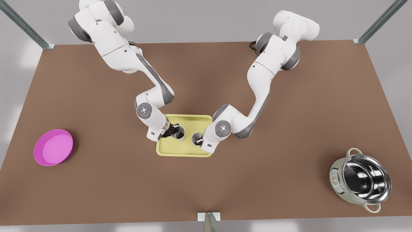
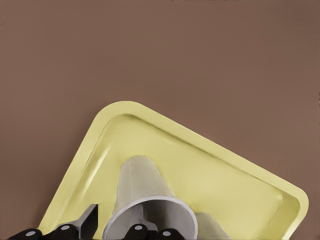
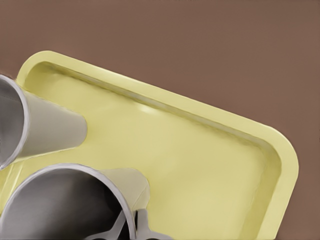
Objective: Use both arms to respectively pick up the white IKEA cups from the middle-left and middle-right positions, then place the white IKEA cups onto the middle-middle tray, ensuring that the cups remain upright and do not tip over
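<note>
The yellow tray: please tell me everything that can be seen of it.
The tray is flat, pale yellow and rectangular, with rounded corners and a low raised rim; it looks like smooth plastic. It lies level on the brown table, near the middle. Two white cups stand upright inside it, side by side, each with an arm's gripper at its rim.

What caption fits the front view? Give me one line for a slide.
Two arms set white cups side by side on the yellow tray.
</note>
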